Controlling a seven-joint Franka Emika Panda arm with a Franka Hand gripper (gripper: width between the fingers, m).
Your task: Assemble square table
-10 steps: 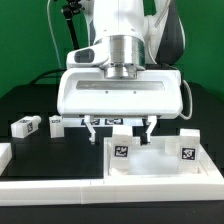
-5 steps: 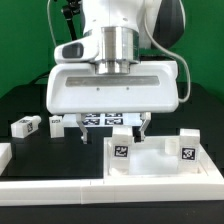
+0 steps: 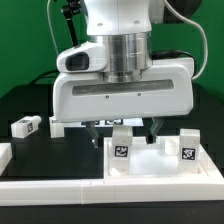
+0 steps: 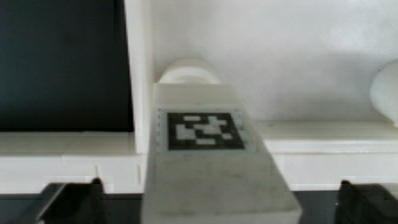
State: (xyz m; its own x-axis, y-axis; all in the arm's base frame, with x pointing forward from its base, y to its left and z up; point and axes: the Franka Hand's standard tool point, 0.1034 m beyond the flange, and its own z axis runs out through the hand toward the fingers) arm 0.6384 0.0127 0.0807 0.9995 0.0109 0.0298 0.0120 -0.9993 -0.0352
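Observation:
The white square table top (image 3: 160, 166) lies at the exterior view's right. Two white tagged legs stand upright on it, one at its left corner (image 3: 120, 147) and one at its right (image 3: 186, 148). My gripper (image 3: 124, 130) hangs over the left leg, open, with a dark finger on each side of it and apart from it. In the wrist view that leg (image 4: 210, 140) fills the middle, between the fingertips (image 4: 71, 200), with the gripper (image 4: 217, 205) around its top. Two loose legs (image 3: 25, 126) (image 3: 55, 123) lie on the black table at the left.
A long low white border wall (image 3: 60, 190) runs along the front. The marker board (image 3: 112, 122) shows partly behind the fingers. A round socket (image 4: 386, 95) of the top shows in the wrist view.
The gripper has come nearer the camera and shifted a little to the exterior view's right, so it now straddles the left leg. The parts have not moved.

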